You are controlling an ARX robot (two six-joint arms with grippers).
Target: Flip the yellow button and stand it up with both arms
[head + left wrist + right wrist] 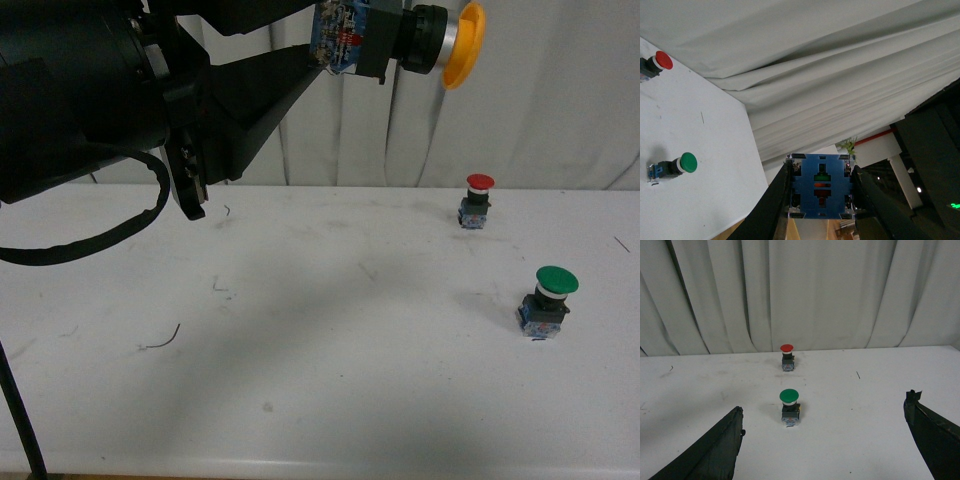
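Front view: the left tool (821, 197) is holding the yellow button (405, 38) up in the air, lying sideways, well clear of the counter (300, 340).

The left tool's jaws are clamping the button's blue base from both sides, and the orange-yellow cap is pointing toward the counter's right edge, with the pale curtain (560, 100) hanging behind it. The right tool (824, 405) is hanging wide open over the counter, its two black fingers (715, 450) spread well apart and gripping nothing. A red button (478, 200) is standing upright near the far edge, right of the middle. A green button (548, 300) is standing upright further forward, closer to the right edge and well apart from the red one.
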